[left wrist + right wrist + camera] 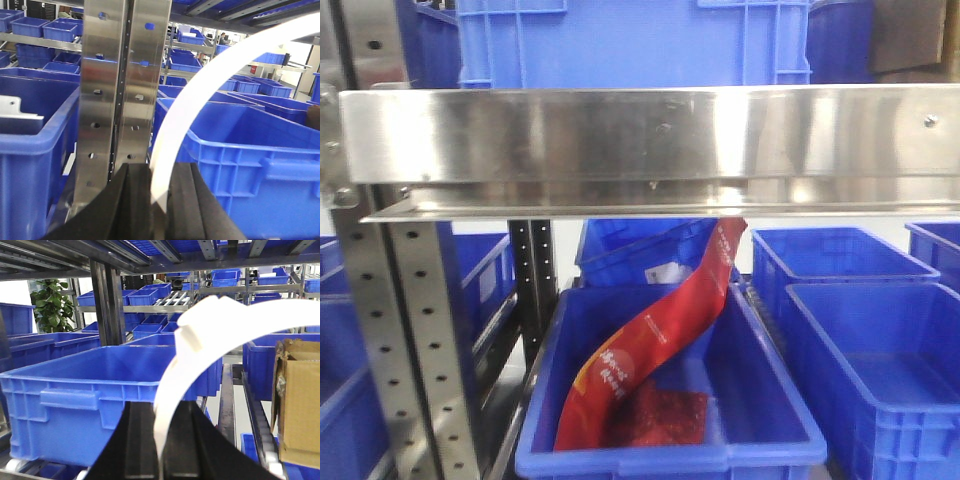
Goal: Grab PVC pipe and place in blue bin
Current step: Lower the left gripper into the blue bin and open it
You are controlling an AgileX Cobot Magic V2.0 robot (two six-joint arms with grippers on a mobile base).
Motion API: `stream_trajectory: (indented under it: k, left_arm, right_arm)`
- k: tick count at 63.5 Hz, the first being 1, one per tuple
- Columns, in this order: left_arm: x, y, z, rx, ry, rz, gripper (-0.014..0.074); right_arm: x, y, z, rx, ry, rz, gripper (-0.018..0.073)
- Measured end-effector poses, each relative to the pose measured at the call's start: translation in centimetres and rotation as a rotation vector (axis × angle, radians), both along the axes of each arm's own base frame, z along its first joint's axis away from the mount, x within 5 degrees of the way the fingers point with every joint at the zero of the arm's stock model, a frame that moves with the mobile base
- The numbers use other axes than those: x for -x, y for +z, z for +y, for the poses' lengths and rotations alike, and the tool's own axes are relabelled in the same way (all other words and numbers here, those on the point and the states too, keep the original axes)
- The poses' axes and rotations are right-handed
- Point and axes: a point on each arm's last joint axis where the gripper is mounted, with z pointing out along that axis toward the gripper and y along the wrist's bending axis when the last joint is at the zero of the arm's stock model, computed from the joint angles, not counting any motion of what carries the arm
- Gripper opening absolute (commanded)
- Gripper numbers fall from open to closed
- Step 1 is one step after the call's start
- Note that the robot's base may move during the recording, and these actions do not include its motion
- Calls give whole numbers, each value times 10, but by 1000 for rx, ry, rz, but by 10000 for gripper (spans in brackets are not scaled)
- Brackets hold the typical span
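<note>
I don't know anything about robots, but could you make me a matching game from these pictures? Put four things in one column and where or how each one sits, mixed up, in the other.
Things:
1. red bag
2. cardboard box
3. green plant
4. metal post

Descriptions:
A. brown, at the right edge of the right wrist view
B. lying slanted below the steel shelf
C. leafy, far back on the left
D. shiny, punched with holes, standing upright

Pairs: 1-B, 2-A, 3-C, 4-D
</note>
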Motion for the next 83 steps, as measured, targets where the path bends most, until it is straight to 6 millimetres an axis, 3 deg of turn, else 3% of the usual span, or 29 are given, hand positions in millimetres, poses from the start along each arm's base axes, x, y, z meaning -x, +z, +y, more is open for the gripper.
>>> stream_trajectory:
  k: [71, 83]
  left_arm:
    - [0, 5, 0, 6, 5, -52, -111]
    - [-13, 7, -1, -22, -2, 55, -111]
  right_arm:
    - [0, 1, 0, 0, -1, -9, -167]
    - [-9, -8, 1, 6, 8, 152, -156]
